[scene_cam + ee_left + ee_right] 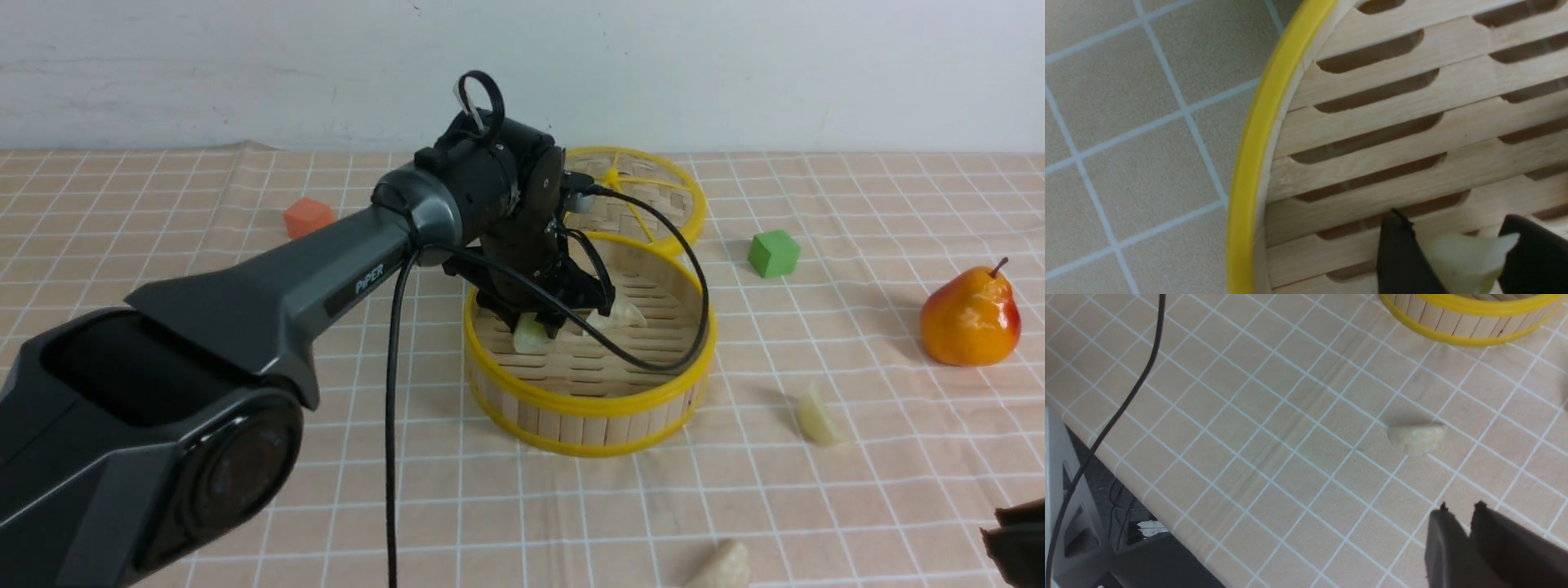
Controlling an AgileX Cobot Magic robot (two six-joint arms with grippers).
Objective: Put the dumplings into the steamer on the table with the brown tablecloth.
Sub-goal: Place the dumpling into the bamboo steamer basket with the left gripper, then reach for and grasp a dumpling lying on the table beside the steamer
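In the front view, the left gripper (545, 322) is down inside the steamer (588, 404). Its jaws are clamped on the held dumpling (531, 335) just above the slatted floor. A second dumpling (627, 314) lies on the floor just right of the gripper. The woven lid (653, 189) sits beyond it. The arm's wrist and black cable (392, 408) hide part of the basket.

Right of the gripper, outside the basket on the brown tablecloth (816, 523), lie a third dumpling (819, 418), a fourth dumpling (727, 567), a green cube (773, 253) and a pear (970, 317). An orange cube (309, 216) lies to its left. Only a corner of the right gripper (1016, 539) shows.

The left wrist view shows the contact. Two black fingers (1400, 257) pinch the held dumpling (1466, 261) from both sides, over the slats near the yellow rim (1253, 155).

In the right wrist view, the right gripper (1461, 508) hovers over the cloth. Its jaws are nearly together with nothing between them. The fourth dumpling (1417, 437) lies just ahead of the fingertips, and the steamer wall (1461, 318) is farther on.
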